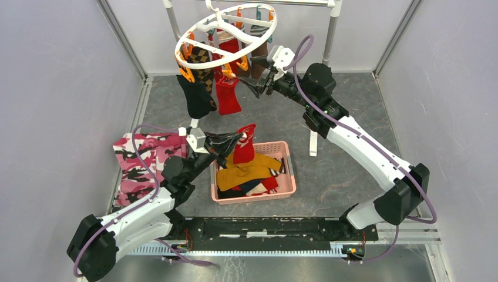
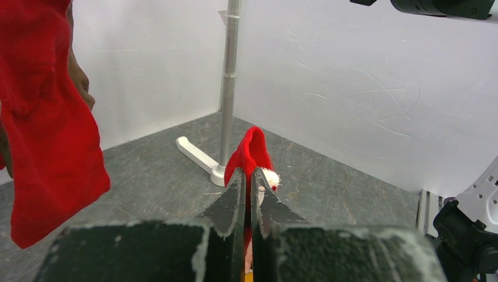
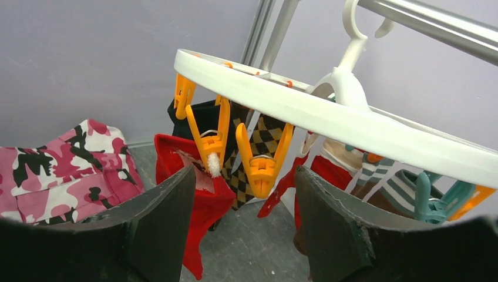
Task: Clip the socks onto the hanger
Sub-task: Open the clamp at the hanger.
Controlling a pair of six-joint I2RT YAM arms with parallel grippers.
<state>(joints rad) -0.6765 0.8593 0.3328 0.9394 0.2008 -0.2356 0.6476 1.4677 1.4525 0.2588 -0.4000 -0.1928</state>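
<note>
**Clipping stage.** Left jaws clenched near one end of a red sock (image 1: 244,145). The rest hangs limp below them, over the pink basket (image 1: 289,176) of remaining socks (image 1: 249,176). Right jaws released, spread either side of an apparently empty orange clip (image 3: 261,165) dangling from the hanger (image 1: 226,36) just above them. The sock looks light, soft and floppy, so it is best pinched at its edge. Dark matte bench (image 1: 346,170); pale walls close around.
</note>
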